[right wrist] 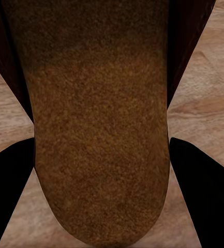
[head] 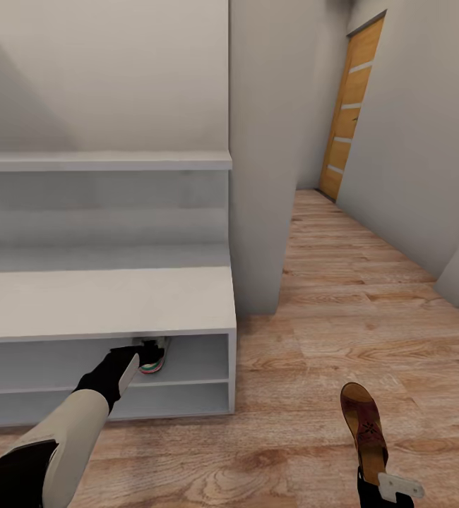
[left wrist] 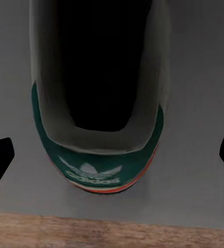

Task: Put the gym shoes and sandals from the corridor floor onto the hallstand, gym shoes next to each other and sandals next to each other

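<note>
The gym shoe point(head: 154, 355) sits on the upper open shelf of the hallstand point(head: 102, 303), near its right end; heel close to the front lip, so a snagging withdrawal could drag it off onto the corridor floor point(head: 342, 310). The left gripper point(head: 136, 351) has fingers spread wide, clear of the heel. The right gripper point(right wrist: 99, 150) clamps a sandal point(head: 363, 428); a loose hold could drop it.
</note>
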`<state>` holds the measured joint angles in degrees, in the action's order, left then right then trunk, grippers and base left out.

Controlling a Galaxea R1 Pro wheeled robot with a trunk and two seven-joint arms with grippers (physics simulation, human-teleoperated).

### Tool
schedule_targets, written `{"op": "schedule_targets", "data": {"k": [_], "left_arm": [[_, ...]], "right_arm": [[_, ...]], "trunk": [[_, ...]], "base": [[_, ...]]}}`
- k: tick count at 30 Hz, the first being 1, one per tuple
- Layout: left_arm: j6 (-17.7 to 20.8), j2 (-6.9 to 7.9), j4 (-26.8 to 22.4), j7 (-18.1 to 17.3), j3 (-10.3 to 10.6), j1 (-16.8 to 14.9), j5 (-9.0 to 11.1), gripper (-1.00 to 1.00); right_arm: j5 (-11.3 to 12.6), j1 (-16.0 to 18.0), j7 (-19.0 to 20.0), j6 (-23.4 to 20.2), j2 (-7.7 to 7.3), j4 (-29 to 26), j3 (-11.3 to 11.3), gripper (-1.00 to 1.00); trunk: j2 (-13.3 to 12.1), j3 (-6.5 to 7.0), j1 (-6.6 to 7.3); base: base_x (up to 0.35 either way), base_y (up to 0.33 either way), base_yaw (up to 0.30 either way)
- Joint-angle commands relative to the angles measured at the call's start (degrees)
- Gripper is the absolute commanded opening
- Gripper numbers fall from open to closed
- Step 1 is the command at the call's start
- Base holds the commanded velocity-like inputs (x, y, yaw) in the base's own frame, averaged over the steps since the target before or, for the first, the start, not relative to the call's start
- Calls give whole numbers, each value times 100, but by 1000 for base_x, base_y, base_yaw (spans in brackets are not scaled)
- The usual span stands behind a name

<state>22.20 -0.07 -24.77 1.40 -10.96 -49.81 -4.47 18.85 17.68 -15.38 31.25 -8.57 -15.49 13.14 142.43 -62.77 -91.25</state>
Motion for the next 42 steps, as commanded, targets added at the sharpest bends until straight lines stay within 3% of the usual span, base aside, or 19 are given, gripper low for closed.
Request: {"op": "schedule_targets", "data": {"k": [1, 23, 26, 29, 32, 33, 34, 36, 38, 40, 42], "left_arm": [[30, -4, -10, -8, -28, -2, -45, 100], [22, 22, -10, -15, -37, 15, -48, 100], [-204, 74, -3, -28, -39, 120, -39, 100], [-759, 251, 0, -189, -68, 599, -8, 100], [-1353, 574, 5, -661, -111, 1155, 17, 100], [-1696, 751, 9, -943, -129, 1414, 46, 100], [-1812, 812, 12, -1037, -139, 1496, 66, 100], [-2224, 1045, 43, -1419, -235, 1808, 235, 100], [-2376, 1156, 60, -1628, -312, 1964, 359, 100], [-2621, 1409, 81, -2215, -501, 2384, 687, 100], [-2766, 1534, 87, -2548, -580, 2615, 839, 100]], "right_arm": [[31, 2, -36, 12, -4, -2, 49, -100], [31, -1, -36, 12, -4, 2, 49, -100], [28, -1, -36, 11, -4, 2, 49, -100], [26, -2, -36, 10, -10, 2, 49, -100], [23, -2, -36, 10, -8, 7, 49, -100], [23, -2, -36, 11, -6, 9, 49, -100], [23, -2, -36, 12, -7, 9, 49, -100], [22, -2, -36, 10, -6, 10, 50, -100], [22, -2, -36, 9, -7, 12, 53, -100], [18, -2, -33, 7, -5, 16, 56, -100], [16, -2, -30, 10, -4, 18, 61, -100]], "trunk": [[2, -5, 1], [2, -5, 1], [2, -5, 1], [2, -5, 1], [2, -5, 1], [2, -5, 1], [2, -5, 1], [2, -5, 1], [2, -5, 1], [2, -5, 1], [2, -5, 1]], "base": [[-21, 0, 0], [-299, 40, 0], [-321, 161, 0], [-291, 199, 0], [-188, 249, 0], [-65, 287, 0], [-52, 291, 0], [-27, 299, 0], [-15, 303, 0], [-7, 306, 0], [-3, 307, 0]]}}
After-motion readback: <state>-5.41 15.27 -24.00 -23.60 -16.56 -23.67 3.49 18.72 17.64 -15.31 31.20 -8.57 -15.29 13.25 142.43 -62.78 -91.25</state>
